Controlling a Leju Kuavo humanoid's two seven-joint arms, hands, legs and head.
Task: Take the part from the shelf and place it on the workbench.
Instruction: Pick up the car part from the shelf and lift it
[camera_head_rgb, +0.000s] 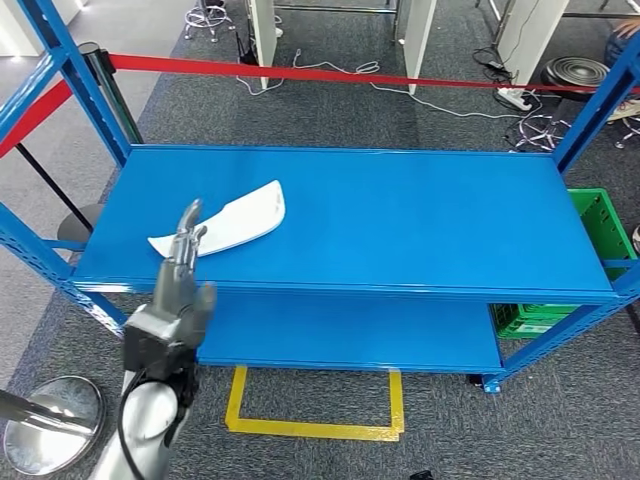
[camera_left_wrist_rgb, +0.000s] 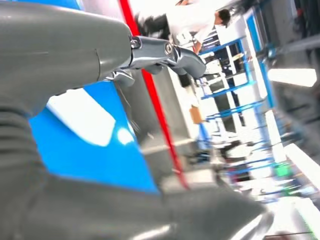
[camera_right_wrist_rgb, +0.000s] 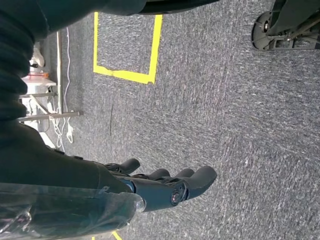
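A flat white part (camera_head_rgb: 230, 221) lies on the top level of the blue shelf (camera_head_rgb: 423, 220), toward its left end. My left hand (camera_head_rgb: 181, 275) is raised at the shelf's front edge, its fingers (camera_head_rgb: 189, 232) stretched out and apart, their tips over the part's near end. It holds nothing. The left wrist view has the white part (camera_left_wrist_rgb: 81, 117) on the blue surface between thumb and fingers (camera_left_wrist_rgb: 166, 52). My right hand (camera_right_wrist_rgb: 166, 185) hangs beside my body over the grey carpet, fingers loosely extended and holding nothing.
A red barrier tape (camera_head_rgb: 362, 76) runs behind the shelf, with cables on the carpet beyond. A green crate (camera_head_rgb: 596, 235) stands at the shelf's right end. A yellow taped square (camera_head_rgb: 313, 405) marks the floor in front. A stanchion base (camera_head_rgb: 49, 420) sits at lower left.
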